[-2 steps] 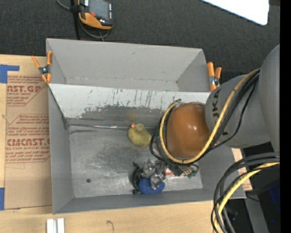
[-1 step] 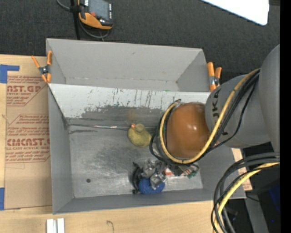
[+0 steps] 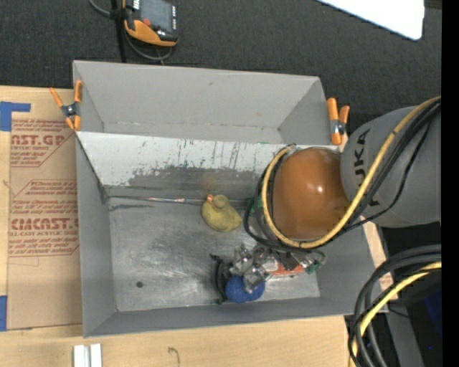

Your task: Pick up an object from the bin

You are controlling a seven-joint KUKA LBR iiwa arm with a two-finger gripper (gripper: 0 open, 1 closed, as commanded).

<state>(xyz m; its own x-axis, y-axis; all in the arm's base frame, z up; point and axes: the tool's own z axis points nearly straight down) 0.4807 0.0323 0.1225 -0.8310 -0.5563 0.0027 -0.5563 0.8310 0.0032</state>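
I watch through one camera set above the grey bin (image 3: 201, 107) and slightly to one side, looking down fairly close, with the arm (image 3: 401, 172) entering from the bin's right.

Yellow toy duck (image 3: 220, 213), orange-black handheld device (image 3: 152, 21)

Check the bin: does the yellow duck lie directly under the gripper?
No, the yellow duck lies apart from the gripper, which is above a blue round thing.

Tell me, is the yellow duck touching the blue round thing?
Apart. The camera view shows bare bin floor between the yellow duck and the blue round thing lying nearer the front wall.
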